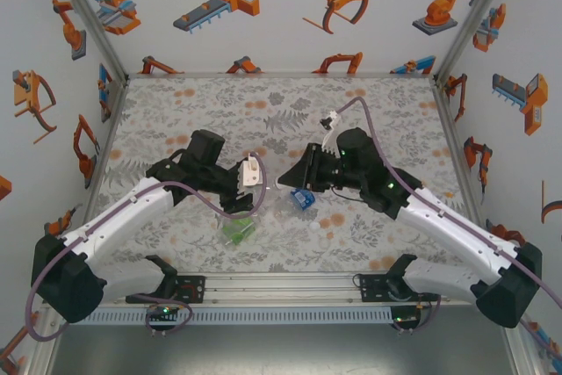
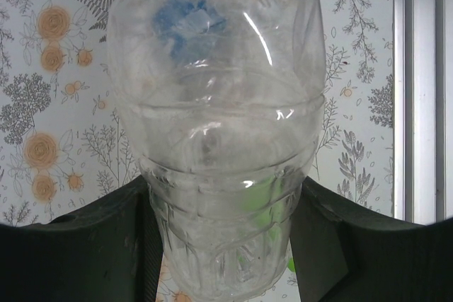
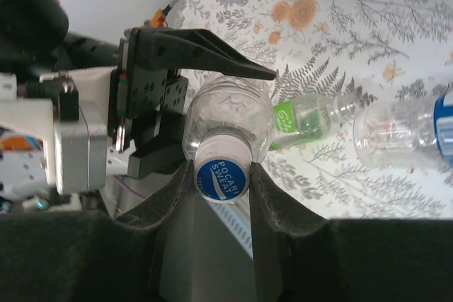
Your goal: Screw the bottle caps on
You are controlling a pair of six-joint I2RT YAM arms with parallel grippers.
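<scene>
While the left gripper (image 2: 223,203) clamped the plain clear plastic bottle (image 3: 226,114) around its body, the right gripper (image 3: 221,171) was closed on the small round whitish cap with a blue printed top (image 3: 221,180), sitting on that bottle's neck; a green-labelled bottle (image 3: 304,118) lay nearby.

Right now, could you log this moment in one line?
left gripper: holds clear bottle | right gripper: shut on its cap

White walls (image 1: 281,41) with robot pictures (image 1: 217,2) surround a floral tabletop (image 1: 219,103).
</scene>
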